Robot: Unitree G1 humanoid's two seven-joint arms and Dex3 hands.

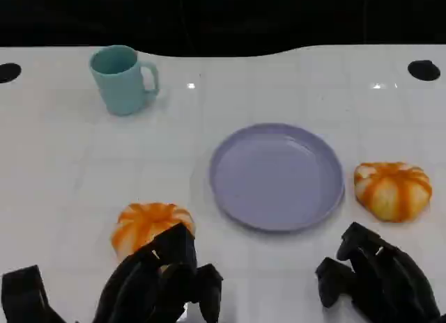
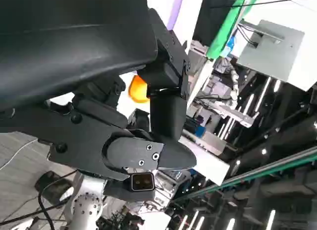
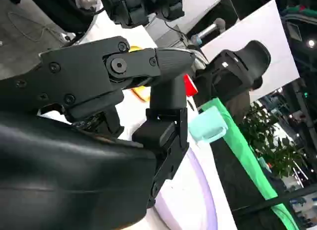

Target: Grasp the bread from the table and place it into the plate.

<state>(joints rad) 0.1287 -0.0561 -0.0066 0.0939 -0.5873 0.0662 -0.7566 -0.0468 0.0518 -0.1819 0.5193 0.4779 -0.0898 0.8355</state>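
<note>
Black fingers (image 1: 182, 250) of the left hand (image 1: 157, 281) hang barely spread, holding nothing, over the near bread (image 1: 150, 225).
The approach looks under way; next, a close around that loaf, then a carry to the purple plate (image 1: 230, 198) mid-tabletop. The right hand (image 1: 376, 274) is loosely open and empty near the second bread (image 1: 392, 190). Contact under the left hand is hidden; both hands are cut off at the near edge.

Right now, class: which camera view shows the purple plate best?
The head view: the whole plate lies unobstructed between two breads. The left wrist view shows a thin purple sliver of its rim; the right wrist view shows part of its edge behind the right hand.
</note>
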